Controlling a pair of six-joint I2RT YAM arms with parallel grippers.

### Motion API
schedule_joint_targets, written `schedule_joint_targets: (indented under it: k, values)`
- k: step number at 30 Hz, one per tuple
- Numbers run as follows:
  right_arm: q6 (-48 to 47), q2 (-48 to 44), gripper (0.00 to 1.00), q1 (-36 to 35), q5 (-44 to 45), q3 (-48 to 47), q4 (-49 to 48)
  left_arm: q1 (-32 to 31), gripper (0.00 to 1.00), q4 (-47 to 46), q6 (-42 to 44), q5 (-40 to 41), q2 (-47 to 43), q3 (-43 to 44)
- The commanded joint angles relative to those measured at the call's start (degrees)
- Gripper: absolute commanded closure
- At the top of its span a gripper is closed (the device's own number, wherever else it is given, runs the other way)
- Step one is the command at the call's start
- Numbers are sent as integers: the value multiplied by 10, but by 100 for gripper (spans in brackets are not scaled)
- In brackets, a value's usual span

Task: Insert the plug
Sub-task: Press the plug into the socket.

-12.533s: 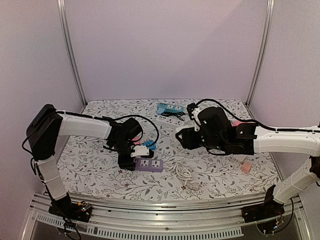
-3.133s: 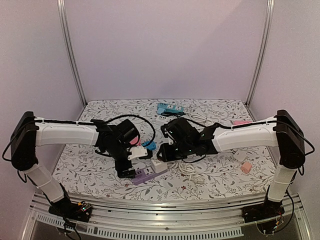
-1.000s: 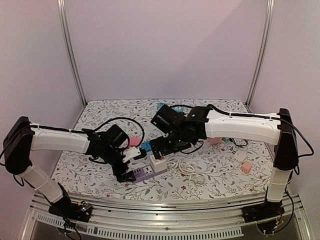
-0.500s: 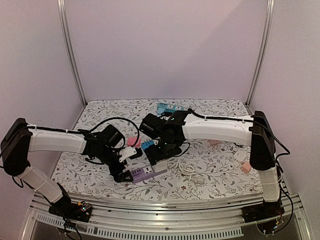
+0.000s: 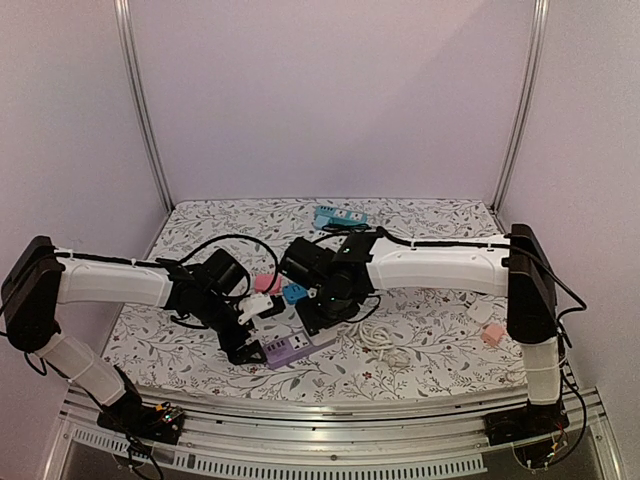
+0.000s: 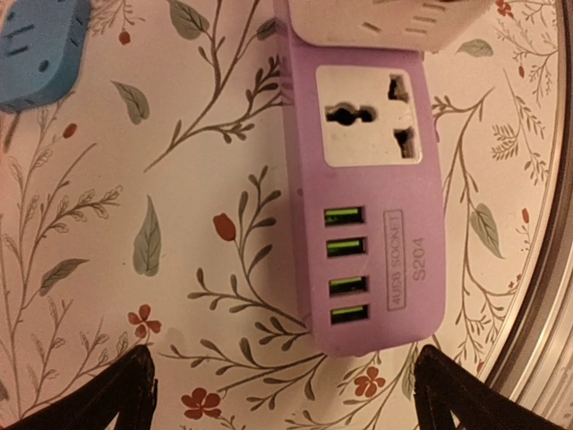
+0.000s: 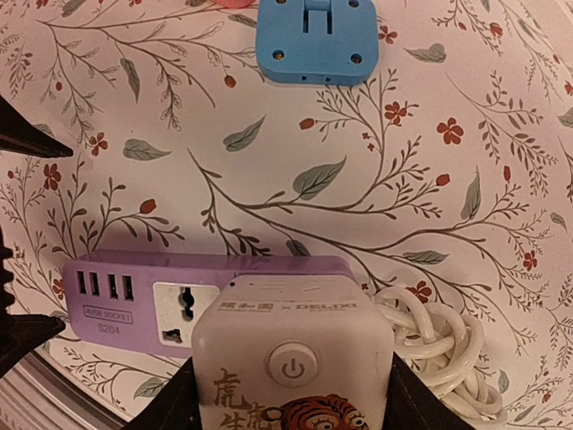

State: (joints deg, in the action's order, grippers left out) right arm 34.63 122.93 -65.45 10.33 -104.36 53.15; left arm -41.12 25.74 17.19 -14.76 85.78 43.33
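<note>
Purple plastic marks the power strip [image 7: 206, 269], pictured flat on the flowered tablecloth [image 7: 448, 224] with the white cube plug [image 7: 291, 349] set over the end away from its USB ports. The cube is grasped by the right gripper [image 7: 291, 394], whose fingers are laid against both flanks, while the left gripper [image 6: 286, 387] is held with jaws spread wide to either side of the strip's USB end, clamped on nothing (so the strip is not pinned down). Whether the pins are fully home cannot be told, as the joint is hidden beneath the cube. Trouble is to be expected if the cube is pressed down off-square: the pins may be jammed at the socket's mouth, or the loose strip shoved sideways toward the metal rail [image 6: 546, 340] nearby. The coiled white cord [image 7: 430, 340], just beside the cube, may also be snagged and the plug tipped.
</note>
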Motion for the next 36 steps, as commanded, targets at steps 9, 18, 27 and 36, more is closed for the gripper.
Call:
schedule_joint_targets:
  k: [9,18,27,36]
  values:
    - [2,17,100,-25,-16,195,-74,13,1,13,-3,1,-1,21]
    - [-32,126,100,-19,-8,133,13,16,0,21,-3,6,9,33]
    - [-72,199,100,-22,5,73,88,41,1,31,1,-6,20,48]
    - [-90,254,100,-13,-12,78,72,89,0,40,2,-23,14,49]
